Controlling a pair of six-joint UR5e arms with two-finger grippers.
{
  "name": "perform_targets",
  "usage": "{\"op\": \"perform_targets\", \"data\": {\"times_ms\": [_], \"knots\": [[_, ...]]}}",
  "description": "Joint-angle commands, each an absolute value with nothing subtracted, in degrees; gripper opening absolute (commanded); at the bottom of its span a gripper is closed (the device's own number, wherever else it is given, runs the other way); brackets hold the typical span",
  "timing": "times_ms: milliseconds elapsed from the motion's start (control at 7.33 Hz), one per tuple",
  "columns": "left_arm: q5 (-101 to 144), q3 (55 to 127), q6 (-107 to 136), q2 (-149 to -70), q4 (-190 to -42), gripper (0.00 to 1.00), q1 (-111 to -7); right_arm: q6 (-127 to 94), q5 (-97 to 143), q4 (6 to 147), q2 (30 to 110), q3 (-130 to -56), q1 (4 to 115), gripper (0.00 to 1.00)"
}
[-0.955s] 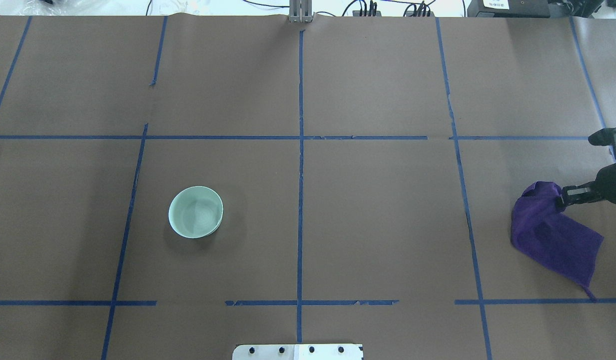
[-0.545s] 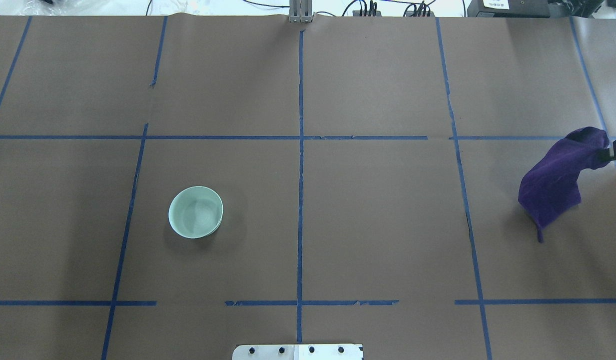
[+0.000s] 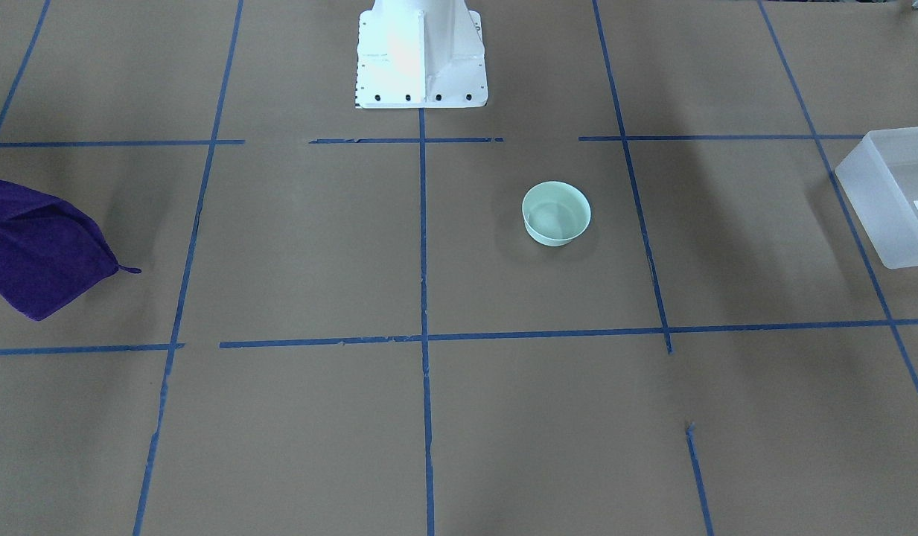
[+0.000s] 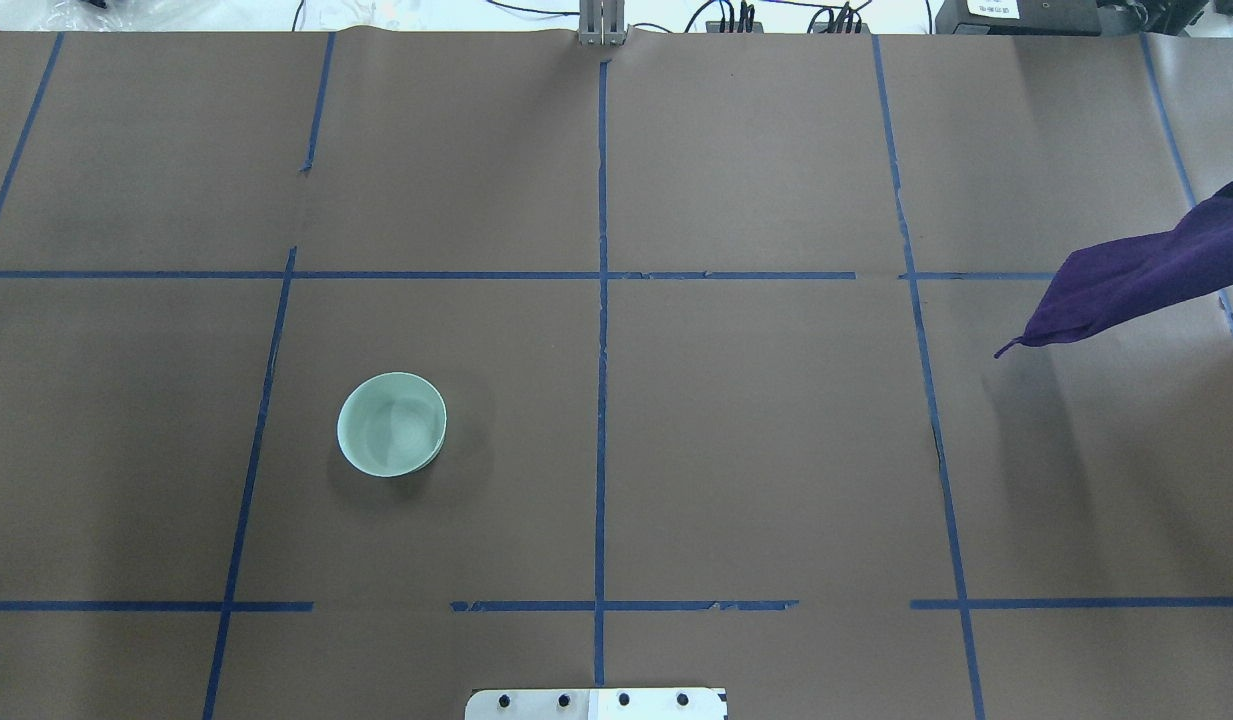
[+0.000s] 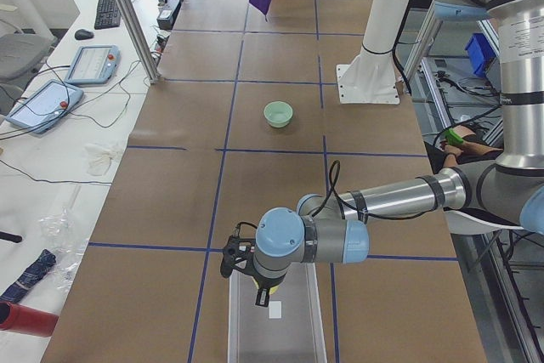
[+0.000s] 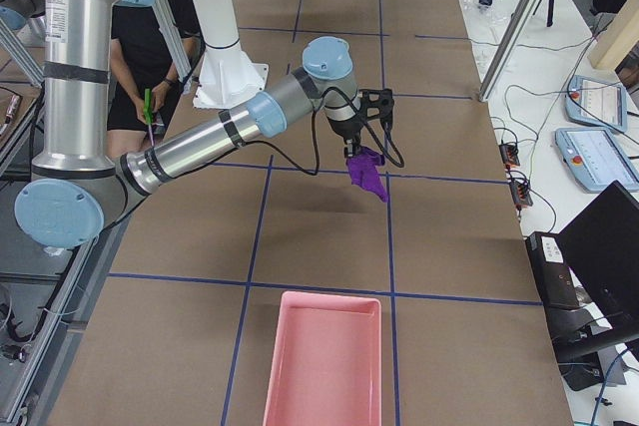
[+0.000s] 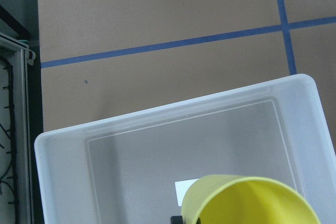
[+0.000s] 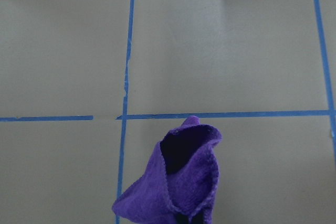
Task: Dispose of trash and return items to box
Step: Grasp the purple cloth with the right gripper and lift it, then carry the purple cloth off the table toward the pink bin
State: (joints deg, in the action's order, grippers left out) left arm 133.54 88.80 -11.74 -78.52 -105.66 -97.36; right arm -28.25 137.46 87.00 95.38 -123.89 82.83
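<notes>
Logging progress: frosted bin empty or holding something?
Empty. The bin shows only its white label on the floor; the yellow cup hangs over it, not set down.

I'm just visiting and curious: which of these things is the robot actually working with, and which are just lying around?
Job: small yellow plastic cup, held over the frosted-white plastic box; purple cloth, lifted; probably the mint-green bowl and pink tray.
Lying about: black keyboard, grey tablet-like screen, crumpled clear plastic.

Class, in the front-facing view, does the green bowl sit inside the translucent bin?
No, the bowl stands on bare brown paper, well apart from the bin.
</notes>
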Motion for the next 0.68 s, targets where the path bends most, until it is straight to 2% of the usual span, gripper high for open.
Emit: {"op": "perform_targets", "data": {"times_ms": [0, 545], "knots": [[137.8, 82.56, -9.23, -78.49, -114.48, 0.0, -93.0, -15.43, 137.02, 93.15, 95.1, -123.4, 88.39, 0.0], [139.57, 79.46, -9.14, -78.49, -118.81, 0.0, -90.01, -8.18, 136.49, 94.13, 95.1, -123.13, 94.56, 0.0]]}}
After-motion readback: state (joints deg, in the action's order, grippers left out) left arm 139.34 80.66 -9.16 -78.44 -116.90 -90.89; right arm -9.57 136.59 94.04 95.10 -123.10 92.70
